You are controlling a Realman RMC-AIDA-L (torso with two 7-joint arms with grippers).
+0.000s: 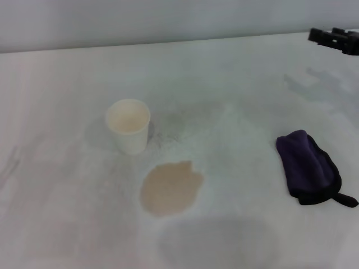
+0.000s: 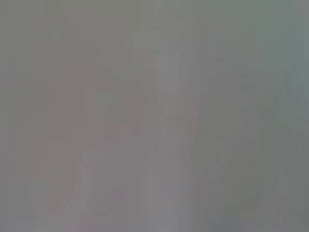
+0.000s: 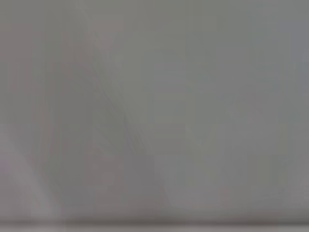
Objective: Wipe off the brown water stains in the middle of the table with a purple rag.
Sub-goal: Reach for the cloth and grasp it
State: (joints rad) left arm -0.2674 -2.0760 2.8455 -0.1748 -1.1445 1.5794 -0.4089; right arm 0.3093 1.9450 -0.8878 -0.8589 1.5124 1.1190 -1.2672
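The brown water stains form one tan puddle in the middle of the white table, just in front of an upright white paper cup. The purple rag lies folded well to the right, apart from the puddle, its black loop trailing outward. Only the right gripper shows, at the top right of the head view, and both wrist views give only blank grey.

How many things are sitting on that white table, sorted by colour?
White: 1, the paper cup
Purple: 1, the purple rag, lying to the right
Brown: 1, the brown water stains, a single puddle just in front of the cup
Total: 3
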